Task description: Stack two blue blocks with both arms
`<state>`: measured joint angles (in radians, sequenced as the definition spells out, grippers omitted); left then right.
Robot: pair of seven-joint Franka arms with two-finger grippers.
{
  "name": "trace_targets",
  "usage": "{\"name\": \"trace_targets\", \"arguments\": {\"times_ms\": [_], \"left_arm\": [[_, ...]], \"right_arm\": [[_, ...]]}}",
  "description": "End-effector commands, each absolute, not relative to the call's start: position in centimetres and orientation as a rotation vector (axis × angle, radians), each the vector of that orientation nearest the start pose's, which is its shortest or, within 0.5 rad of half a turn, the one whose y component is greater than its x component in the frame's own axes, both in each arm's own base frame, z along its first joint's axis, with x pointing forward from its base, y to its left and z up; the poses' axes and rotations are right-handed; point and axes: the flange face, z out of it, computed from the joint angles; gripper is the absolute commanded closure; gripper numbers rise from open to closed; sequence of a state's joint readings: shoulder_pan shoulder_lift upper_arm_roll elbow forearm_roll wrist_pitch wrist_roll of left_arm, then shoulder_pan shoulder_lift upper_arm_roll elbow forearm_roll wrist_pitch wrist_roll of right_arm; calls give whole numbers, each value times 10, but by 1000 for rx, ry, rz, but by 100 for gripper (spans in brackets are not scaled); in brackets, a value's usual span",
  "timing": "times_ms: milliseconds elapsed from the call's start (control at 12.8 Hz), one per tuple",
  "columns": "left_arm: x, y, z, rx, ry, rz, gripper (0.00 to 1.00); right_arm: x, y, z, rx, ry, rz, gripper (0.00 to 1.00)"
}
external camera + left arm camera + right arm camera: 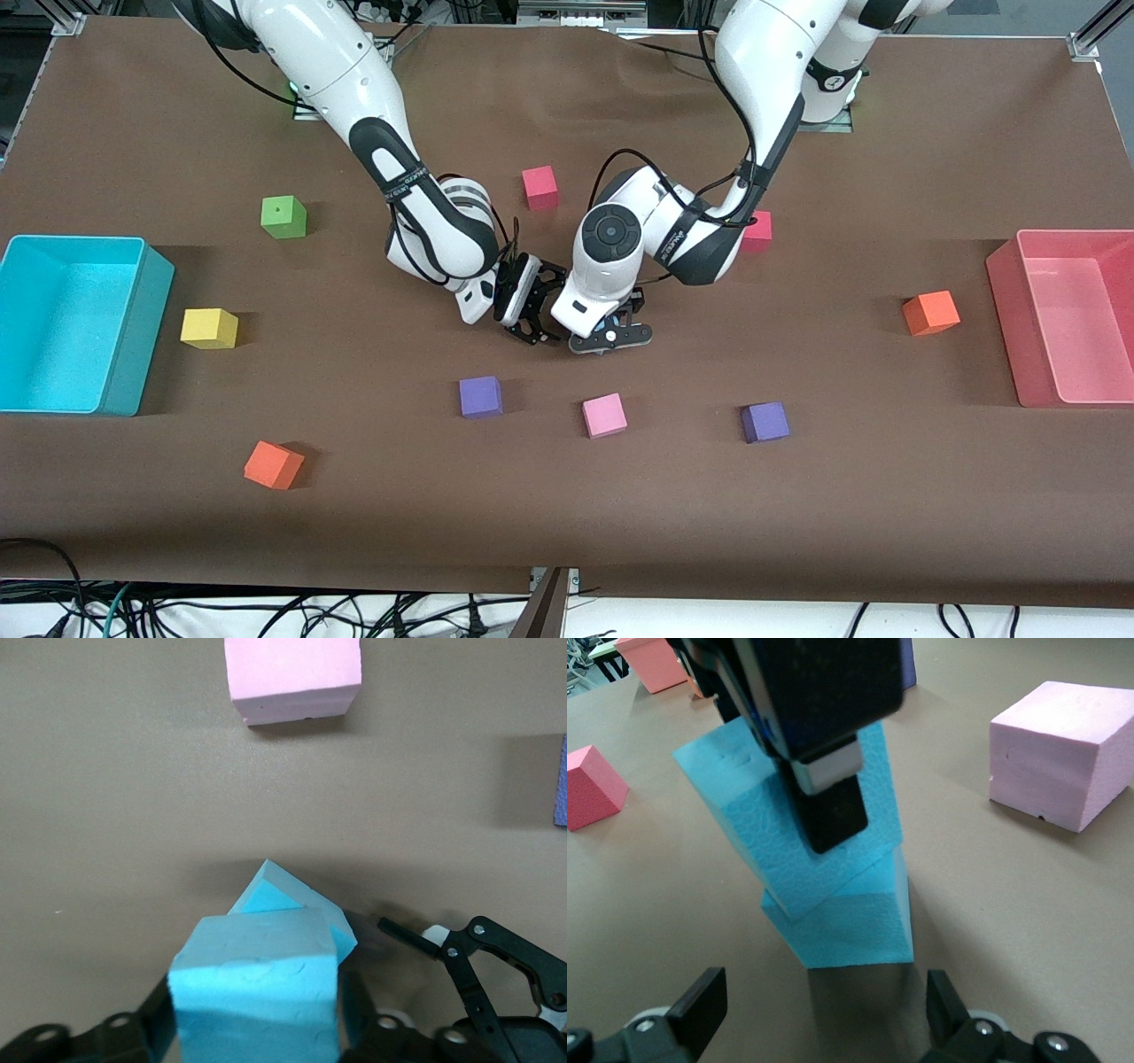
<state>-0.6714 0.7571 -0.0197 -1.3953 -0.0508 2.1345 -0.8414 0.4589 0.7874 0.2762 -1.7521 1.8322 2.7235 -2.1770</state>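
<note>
Two light blue blocks stand stacked at the middle of the table, hidden under the hands in the front view. The lower blue block [850, 926] [288, 895] rests on the cloth. The upper blue block [766, 828] [257, 979] sits on it, twisted and slightly tilted. My left gripper [255, 1028] [609, 341] is opening around the upper one, a finger [828, 806] at its side. Beside the stack, my right gripper [824, 1010] [532, 310] stands open with nothing between its fingers, a little short of the lower block.
A pink cube [604, 415] [1063, 753] and two purple cubes [481, 396] [765, 422] lie nearer the camera than the stack. Red cubes [539, 187] lie farther back. A cyan bin [151, 292] and a pink bin [1005, 292] stand at the table's ends.
</note>
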Motion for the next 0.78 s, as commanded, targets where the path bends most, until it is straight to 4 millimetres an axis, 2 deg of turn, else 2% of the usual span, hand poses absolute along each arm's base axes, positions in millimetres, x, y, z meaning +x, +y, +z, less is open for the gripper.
{"name": "trace_targets", "arguments": {"times_ms": [0,157,313,470,626,704], "left_arm": [[563,-475,257,-3166,-289,55,0],[570,-467,265,-3165,-305,30,0],[580,-453,294,-3179,-313,-13,0],[588,-414,325,-3181,-264,-9,0],[591,-359,357,-3193,-214,-3,0],[590,-332,375,-3198,-230,11,0]], "right_arm": [[501,392,126,-2000,-1184,-819,0],[498,391,129,-1994,-1179,-813,0],[489,375,132,-2011,-1171,-788,0],[476,366,139,-1964,-1138,-756,0],[449,350,161,-2005,-1018,-655,0],[443,340,171,-2019,-986,-639,0]]}}
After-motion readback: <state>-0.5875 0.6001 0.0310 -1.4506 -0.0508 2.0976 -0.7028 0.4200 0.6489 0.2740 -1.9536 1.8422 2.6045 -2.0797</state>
